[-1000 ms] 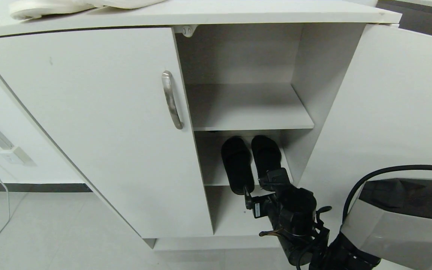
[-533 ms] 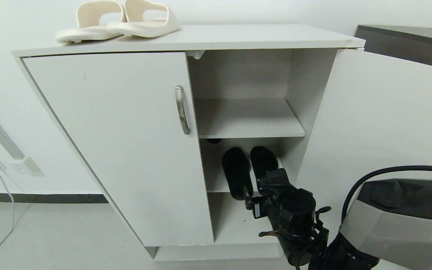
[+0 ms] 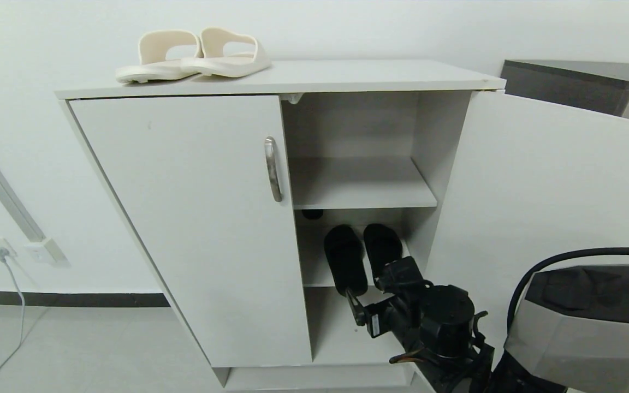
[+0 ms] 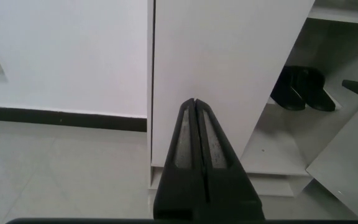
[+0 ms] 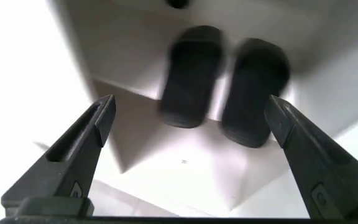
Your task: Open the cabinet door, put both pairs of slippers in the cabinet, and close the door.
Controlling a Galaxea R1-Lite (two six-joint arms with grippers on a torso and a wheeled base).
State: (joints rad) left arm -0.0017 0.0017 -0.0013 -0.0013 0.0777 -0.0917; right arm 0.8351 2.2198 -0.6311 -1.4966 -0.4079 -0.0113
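A white cabinet (image 3: 183,218) stands with its left door shut and its right door (image 3: 538,191) swung wide open. A pair of black slippers (image 3: 361,254) lies side by side on the middle shelf, heels at the shelf edge. A cream pair of slippers (image 3: 191,54) rests on the cabinet top at the left. My right gripper (image 3: 374,289) hangs open just in front of the black slippers (image 5: 222,93), holding nothing. My left gripper (image 4: 194,104) is shut and empty, low in front of the closed left door (image 4: 229,56), with the black slippers (image 4: 303,90) off to one side.
The upper shelf (image 3: 358,185) and the bottom shelf (image 3: 342,333) are bare. A metal handle (image 3: 272,169) runs down the left door's edge. A wall socket with a cord (image 3: 3,254) is at the far left, and a dark grey unit (image 3: 582,82) stands behind the open door.
The head camera has risen and drawn back, so the cabinet top and cream slippers came fully into view. My right gripper stays open just before the black slippers.
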